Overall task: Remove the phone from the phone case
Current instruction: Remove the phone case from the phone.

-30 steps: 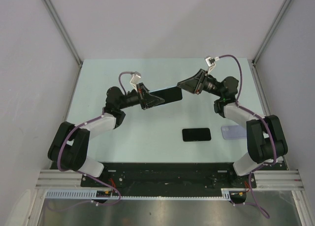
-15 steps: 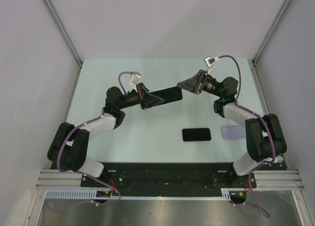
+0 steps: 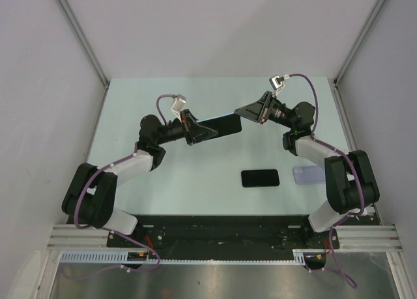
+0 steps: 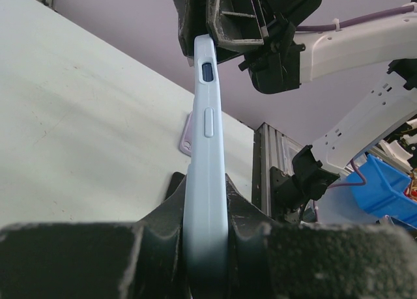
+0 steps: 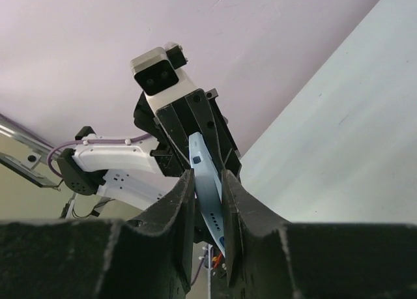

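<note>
Two claws on one cased phone, held clear of the table

Both arms are meeting above the middle of the table (image 3: 195, 175). The left gripper (image 4: 206, 204) is clamping the near end of the pale blue phone case (image 4: 206, 136) across its thickness. The case is sitting edge-on to that camera, so only the side with its buttons is showing, and the pads are blurring into the bottom of the frame. The right gripper (image 5: 206, 182) is pinching the far end, its fingers lying narrow against both faces; from overhead that contact is too small to make out. The phone (image 3: 221, 124) is sitting inside the case, showing only as a dark face from above. Below, a bare black handset (image 3: 260, 178) is lying flat. A loose lilac case (image 3: 305, 175) beside it is being cut off at one end by the right arm.
</note>
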`<state>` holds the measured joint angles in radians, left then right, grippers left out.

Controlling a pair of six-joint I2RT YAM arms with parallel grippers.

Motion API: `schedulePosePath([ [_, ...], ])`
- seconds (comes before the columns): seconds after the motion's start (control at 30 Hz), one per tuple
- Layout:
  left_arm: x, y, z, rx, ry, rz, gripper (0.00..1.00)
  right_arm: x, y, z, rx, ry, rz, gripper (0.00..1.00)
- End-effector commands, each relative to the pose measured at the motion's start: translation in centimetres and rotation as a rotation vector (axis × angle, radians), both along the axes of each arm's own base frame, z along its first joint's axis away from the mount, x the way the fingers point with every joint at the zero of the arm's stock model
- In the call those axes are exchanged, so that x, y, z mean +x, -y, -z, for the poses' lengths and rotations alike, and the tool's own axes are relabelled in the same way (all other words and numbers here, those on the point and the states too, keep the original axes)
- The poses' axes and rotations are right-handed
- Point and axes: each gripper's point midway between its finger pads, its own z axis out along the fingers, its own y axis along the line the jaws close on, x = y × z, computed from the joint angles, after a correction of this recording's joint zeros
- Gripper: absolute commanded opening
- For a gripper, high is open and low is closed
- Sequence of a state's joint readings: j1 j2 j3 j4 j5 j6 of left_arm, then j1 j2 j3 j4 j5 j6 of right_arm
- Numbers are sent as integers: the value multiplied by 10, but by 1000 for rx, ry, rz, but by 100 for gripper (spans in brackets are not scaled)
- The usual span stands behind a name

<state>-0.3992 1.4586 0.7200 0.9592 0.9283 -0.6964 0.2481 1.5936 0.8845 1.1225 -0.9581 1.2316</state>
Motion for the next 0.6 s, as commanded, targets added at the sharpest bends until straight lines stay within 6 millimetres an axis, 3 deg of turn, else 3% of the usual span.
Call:
schedulePosePath([
  [0.0, -22, 3, -38, -45, 200, 65, 0, 10, 3, -2, 36, -64, 38, 23],
  [0.57, -43, 8, -47, -42, 262, 156, 0, 23, 5, 6, 67, -198, 67, 22],
])
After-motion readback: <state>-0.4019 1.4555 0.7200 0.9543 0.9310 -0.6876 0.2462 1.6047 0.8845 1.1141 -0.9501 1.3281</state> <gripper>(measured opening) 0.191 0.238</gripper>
